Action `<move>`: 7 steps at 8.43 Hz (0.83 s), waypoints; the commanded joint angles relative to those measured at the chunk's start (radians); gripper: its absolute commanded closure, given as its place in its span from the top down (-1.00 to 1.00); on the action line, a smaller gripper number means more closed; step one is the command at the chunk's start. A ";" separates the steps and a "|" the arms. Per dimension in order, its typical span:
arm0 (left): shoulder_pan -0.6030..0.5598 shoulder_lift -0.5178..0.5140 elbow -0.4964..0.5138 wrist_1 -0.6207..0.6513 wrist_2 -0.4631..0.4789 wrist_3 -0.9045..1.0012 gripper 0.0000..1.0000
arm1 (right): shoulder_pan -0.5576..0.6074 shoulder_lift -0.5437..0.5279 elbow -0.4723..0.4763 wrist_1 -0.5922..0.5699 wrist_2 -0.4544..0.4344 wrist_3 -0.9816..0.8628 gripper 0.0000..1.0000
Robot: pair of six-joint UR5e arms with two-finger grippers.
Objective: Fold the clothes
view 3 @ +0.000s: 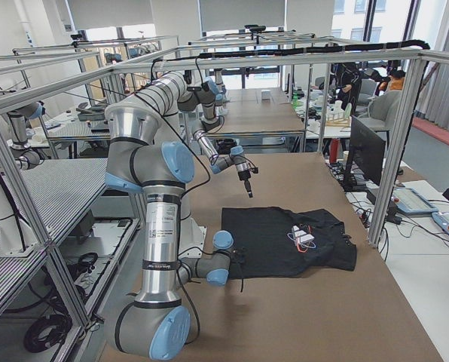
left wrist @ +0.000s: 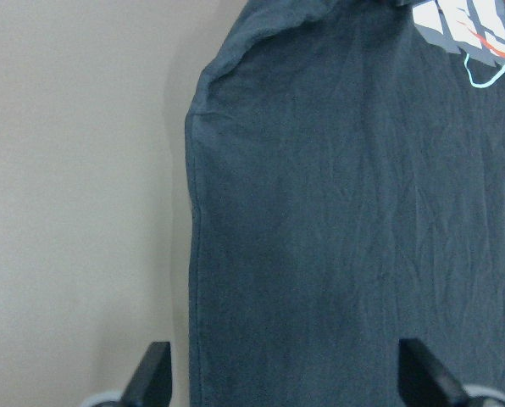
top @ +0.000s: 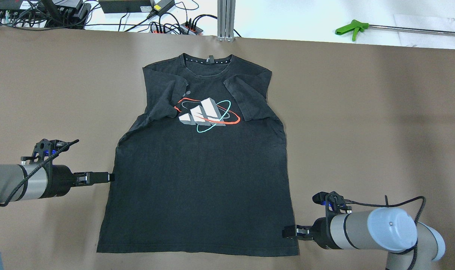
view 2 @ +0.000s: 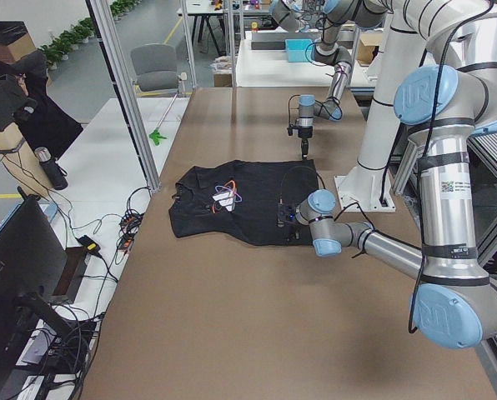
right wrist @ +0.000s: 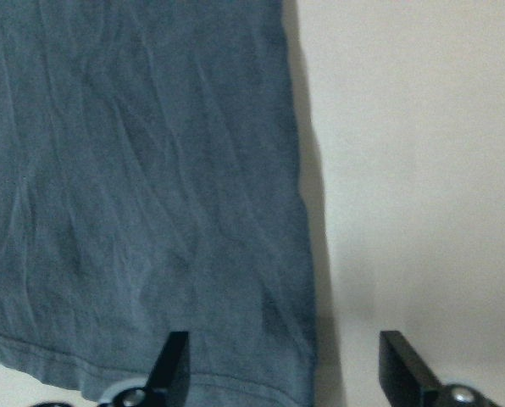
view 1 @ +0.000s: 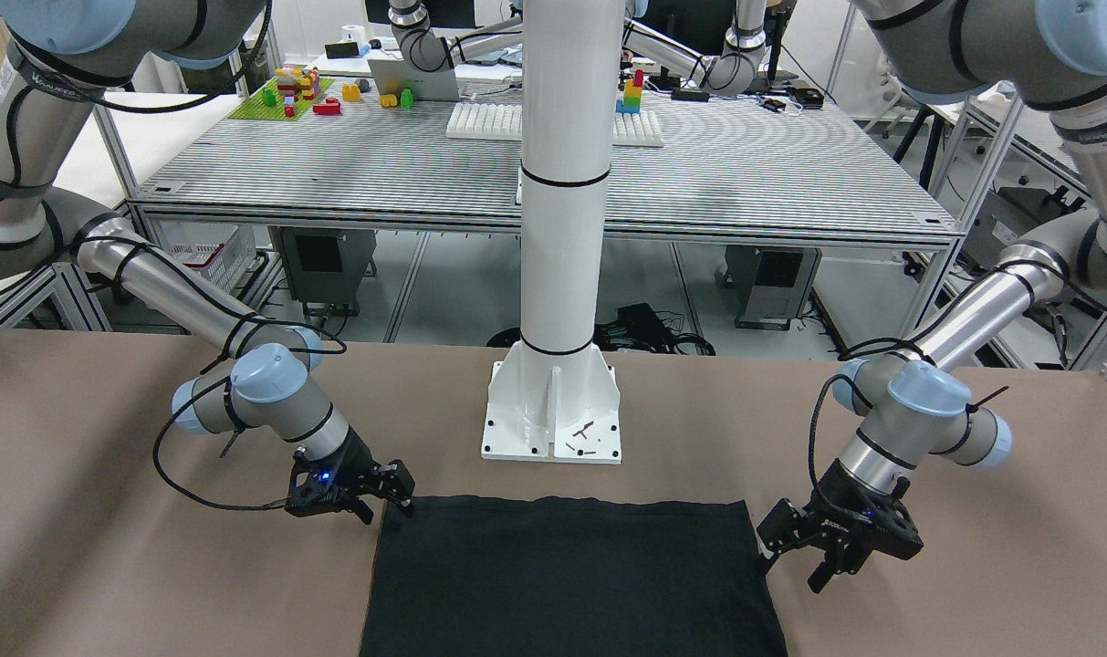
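A black T-shirt (top: 201,187) lies flat, face up, in the middle of the brown worktop (top: 362,112). Its collar (top: 208,60) is at the far edge from the robot and its hem is nearest the robot. Both short sleeves are folded inward over the chest, one on each side of a printed logo (top: 206,112) of grey bars ringed in red and teal. The cloth is mostly smooth, with light creases along the sides. The left gripper (top: 110,177) is raised and angled downward over the shirt's left side seam, about halfway down the body. In the left wrist view its fingers (left wrist: 155,377) stand apart, one over bare worktop and the other over the fabric, straddling the seam. The right gripper (top: 285,231) sits at the opposite side, near the bottom corner by the hem. Its fingers (right wrist: 172,369) are likewise spread, one above the cloth and one above the worktop beyond the edge. Neither pair holds anything, and whether the right pair's tips touch the fabric cannot be told. In the front-facing view the white base of the robot's column (view 1: 553,411) stands just behind the hem, between the two arms. A green-handled tool (top: 351,28) lies on the white surface beyond the worktop.
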 commanded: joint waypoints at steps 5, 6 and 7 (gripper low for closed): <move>0.002 -0.015 0.003 0.006 0.000 0.000 0.89 | -0.021 -0.047 -0.007 0.107 -0.025 0.010 0.88; 0.008 -0.016 0.009 0.006 0.002 0.000 0.89 | -0.022 -0.039 -0.007 0.107 -0.025 0.017 0.88; 0.008 -0.016 0.014 0.006 0.002 0.000 0.89 | -0.031 -0.038 -0.007 0.099 -0.025 0.017 0.88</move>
